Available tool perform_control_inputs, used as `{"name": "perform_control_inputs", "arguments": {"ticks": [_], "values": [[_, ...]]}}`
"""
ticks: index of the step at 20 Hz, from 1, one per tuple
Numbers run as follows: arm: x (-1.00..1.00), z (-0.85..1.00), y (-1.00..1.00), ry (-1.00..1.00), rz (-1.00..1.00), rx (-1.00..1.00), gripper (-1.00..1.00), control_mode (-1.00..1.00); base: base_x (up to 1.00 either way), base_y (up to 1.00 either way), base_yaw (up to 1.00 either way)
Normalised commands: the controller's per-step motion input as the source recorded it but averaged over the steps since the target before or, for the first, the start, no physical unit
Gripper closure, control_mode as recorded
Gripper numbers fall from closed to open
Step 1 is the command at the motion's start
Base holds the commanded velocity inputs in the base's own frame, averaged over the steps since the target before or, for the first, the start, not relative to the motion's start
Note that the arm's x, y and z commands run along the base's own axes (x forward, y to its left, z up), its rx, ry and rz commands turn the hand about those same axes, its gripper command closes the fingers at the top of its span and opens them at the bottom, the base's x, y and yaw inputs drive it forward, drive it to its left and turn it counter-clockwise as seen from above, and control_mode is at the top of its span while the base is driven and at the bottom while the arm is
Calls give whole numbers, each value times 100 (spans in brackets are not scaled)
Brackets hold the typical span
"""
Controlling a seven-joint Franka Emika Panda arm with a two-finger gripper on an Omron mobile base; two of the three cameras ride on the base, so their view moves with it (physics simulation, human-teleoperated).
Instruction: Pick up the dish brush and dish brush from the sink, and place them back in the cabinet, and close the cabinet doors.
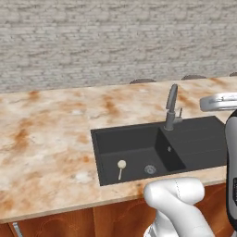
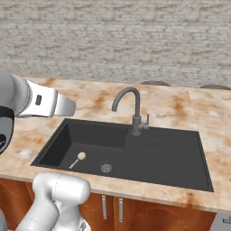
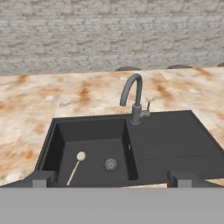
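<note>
Nearest the camera on the hand, the gripper [image 3: 111,178] hangs above the front edge of the counter with its two dark fingertips [image 3: 40,178] set far apart, as wide as they go, and nothing between them. It touches nothing.

Just beyond and below it lies the dark sink [image 3: 199,138], set into a marbled orange and cream counter [image 3: 26,113]. The deep basin takes up the left part of the sink; the ribbed drainboard [image 3: 175,140] takes up the right part. On the basin floor lies one dish brush [image 3: 77,163], the one with a cream round head and a thin tan handle. It lies flat, its head pointing away toward the wall and its handle running back toward the front wall of the basin. It sits left of the round metal drain [image 3: 110,164], near it but apart. The left base view shows the same brush [image 1: 121,167] in the front of the basin, left of the drain [image 1: 150,169]; the right base view shows it [image 2: 78,159] likewise. A black brush cannot be made out against the dark basin.

Behind the basin, at the back rim of the sink, stands the grey gooseneck tap [image 3: 133,98], its spout curving over the basin.

Farthest off, a grey brick wall [image 3: 109,35] runs behind the counter.
</note>
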Motion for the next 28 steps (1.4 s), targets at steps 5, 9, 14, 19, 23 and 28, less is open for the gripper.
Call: {"name": "perform_control_inputs", "arguments": {"ticks": [5, 9, 14, 19, 23, 28], "values": [[0, 0, 0, 0, 0, 0, -100, 100, 20, 4, 0], [19, -2, 38, 1, -1, 0, -100, -100, 0, 0, 0], [7, -1, 48, 11, -5, 1, -100, -100, 0, 0, 0], [5, -5, 25, 12, -9, 11, -100, -100, 0, 0, 0], [13, -1, 9, 11, -6, 10, -100, -100, 0, 0, 0], [15, -6, 3, 8, -3, 9, -100, -100, 0, 0, 0]]}}
